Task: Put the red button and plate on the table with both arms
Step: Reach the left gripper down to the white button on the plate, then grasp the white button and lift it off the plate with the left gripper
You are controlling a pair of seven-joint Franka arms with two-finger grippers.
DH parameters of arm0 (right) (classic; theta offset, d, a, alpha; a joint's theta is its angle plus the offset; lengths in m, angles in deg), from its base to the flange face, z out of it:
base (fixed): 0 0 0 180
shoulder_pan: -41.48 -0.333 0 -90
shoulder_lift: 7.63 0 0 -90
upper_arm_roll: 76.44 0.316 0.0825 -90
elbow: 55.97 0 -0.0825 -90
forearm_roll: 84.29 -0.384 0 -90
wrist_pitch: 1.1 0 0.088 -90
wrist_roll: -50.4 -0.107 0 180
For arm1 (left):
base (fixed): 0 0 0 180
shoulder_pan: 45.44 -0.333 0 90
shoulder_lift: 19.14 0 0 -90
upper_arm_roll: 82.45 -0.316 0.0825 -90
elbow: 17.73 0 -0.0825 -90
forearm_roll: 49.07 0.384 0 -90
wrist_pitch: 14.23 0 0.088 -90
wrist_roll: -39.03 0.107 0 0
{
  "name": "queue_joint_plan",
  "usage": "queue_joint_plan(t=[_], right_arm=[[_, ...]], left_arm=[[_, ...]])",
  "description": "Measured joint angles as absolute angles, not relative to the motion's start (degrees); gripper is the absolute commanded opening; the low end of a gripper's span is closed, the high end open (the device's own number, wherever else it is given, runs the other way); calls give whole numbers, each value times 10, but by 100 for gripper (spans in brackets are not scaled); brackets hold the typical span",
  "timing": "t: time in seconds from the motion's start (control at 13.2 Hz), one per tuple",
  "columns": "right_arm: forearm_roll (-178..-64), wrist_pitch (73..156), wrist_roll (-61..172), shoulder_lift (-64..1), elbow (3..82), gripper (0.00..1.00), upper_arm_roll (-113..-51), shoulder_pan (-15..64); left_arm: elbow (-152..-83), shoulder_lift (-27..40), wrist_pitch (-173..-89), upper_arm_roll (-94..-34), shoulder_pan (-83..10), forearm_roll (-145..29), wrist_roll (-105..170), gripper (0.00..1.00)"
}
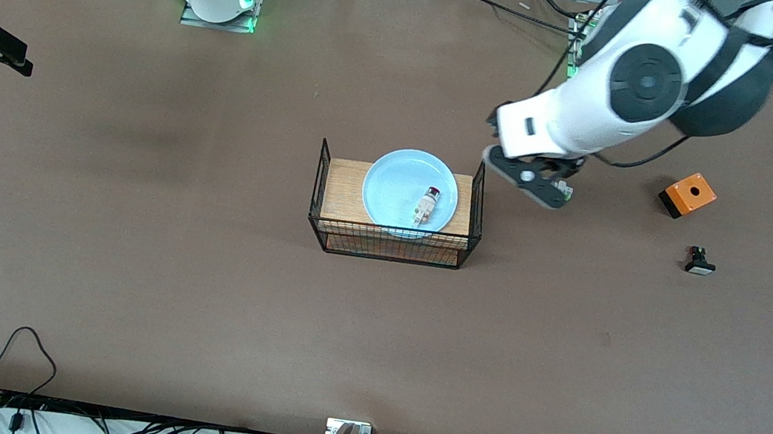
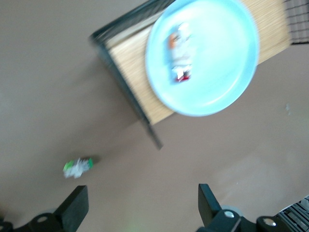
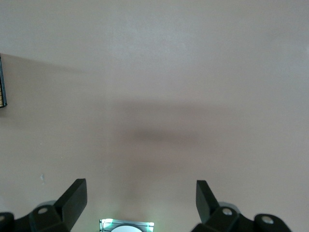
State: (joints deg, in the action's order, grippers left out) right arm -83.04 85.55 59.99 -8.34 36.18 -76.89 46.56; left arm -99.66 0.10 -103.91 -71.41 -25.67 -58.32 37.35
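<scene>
Reaching in from upper right, the left gripper (image 1: pixel 537 181) hung open beside the rack (image 1: pixel 397 207); the right gripper (image 3: pixel 140 200), also open, showed at the far left of the front view, over bare table (image 3: pixel 159 72).

Plate (image 1: pixel 397 196): round, shallow, glossy light blue; lies flat on the wooden top of the black wire rack (image 1: pixel 394 242) at mid-bench.
Red button (image 1: pixel 426 205): tiny white blocky body, dark red cap; lies on its side in the plate, toward the left arm's end.
Bench (image 1: pixel 125 272): flat, matte brown.
</scene>
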Motion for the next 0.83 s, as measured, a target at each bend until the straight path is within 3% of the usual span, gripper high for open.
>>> queue_joint_plan(t=[0.3, 0.83], right_arm=[[-830, 869, 600, -91, 362, 100, -769, 466], [-831, 885, 599, -108, 355, 100, -770, 466]], left_arm=[[-951, 67, -1056, -718, -256, -608, 343, 100], [-946, 125, -1190, -715, -185, -616, 216, 100]])
